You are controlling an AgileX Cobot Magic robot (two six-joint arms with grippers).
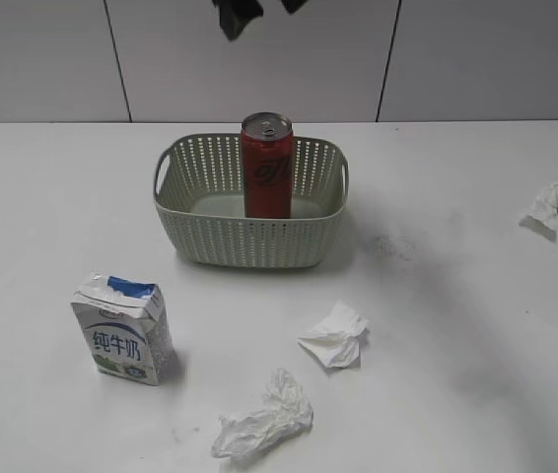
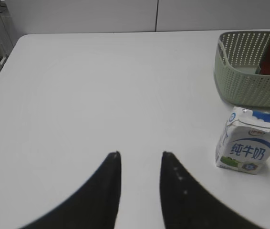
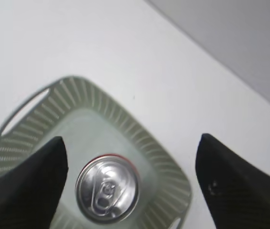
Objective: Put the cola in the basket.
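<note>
You're at a lab-style test bench: plain white table (image 1: 476, 296), grey panelled wall (image 1: 52, 59) behind, staged props only — milk carton (image 1: 123, 330), crumpled tissues (image 1: 335, 335), green basket (image 1: 249, 246) below your right gripper.

Count on table: one red cola can (image 1: 267, 168); one pale green perforated basket (image 1: 249, 236); one white-and-blue milk carton (image 1: 123, 330); three crumpled white tissues — near right (image 1: 335, 335), front (image 1: 262, 418), far right (image 1: 552, 203). Two grippers: left (image 2: 140, 154), right (image 3: 131, 140).

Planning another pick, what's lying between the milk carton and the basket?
Nothing: in the left wrist view only bare table separates the carton and basket.
</note>
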